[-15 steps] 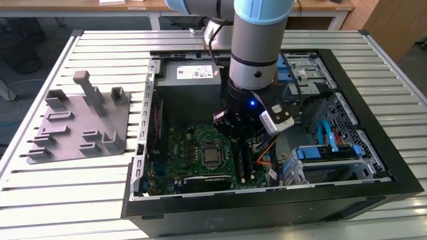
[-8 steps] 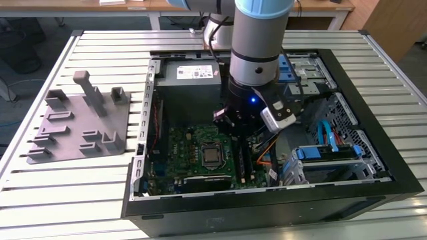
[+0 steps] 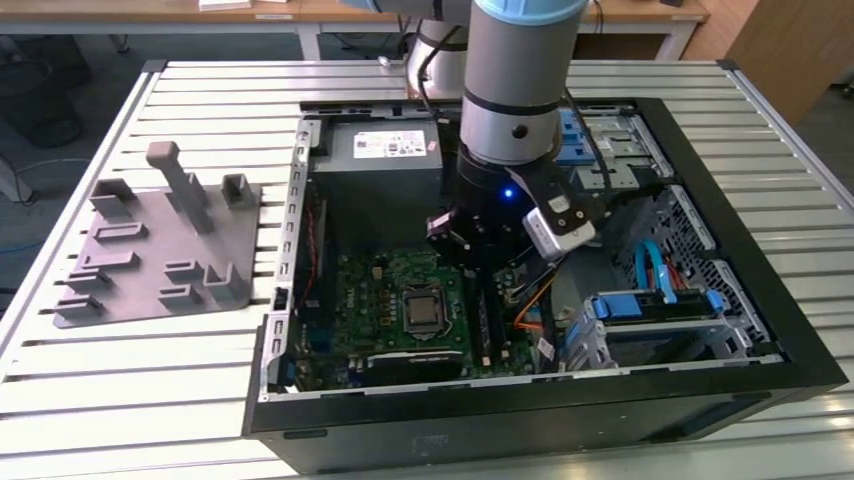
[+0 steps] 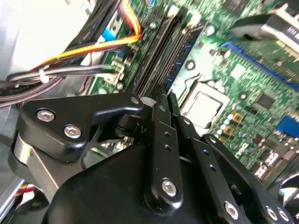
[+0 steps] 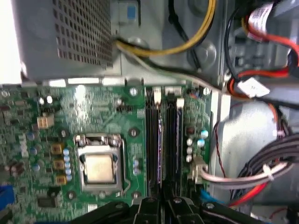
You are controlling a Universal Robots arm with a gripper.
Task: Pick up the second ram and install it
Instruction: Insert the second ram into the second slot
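The open computer case (image 3: 534,400) lies on a pale slatted tabletop (image 3: 200,400), beside a grey holder plate (image 3: 160,250). Wooden desks (image 3: 347,12) stand behind. The gripper (image 4: 161,95) has its fingers (image 4: 163,135) closed on the second ram (image 5: 160,140), standing in the green board's (image 5: 93,107) slots.

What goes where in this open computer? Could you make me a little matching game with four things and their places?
Things:
1. grey holder plate
2. processor socket
3. blue drive bracket
4. gripper

Places:
A. on the green motherboard, beside the long black slots
B. on the slatted table, outside the case, on the exterior view's left
C. inside the case, on the exterior view's right
D. inside the case, just above the long black slots

Pairs: 1-B, 2-A, 3-C, 4-D
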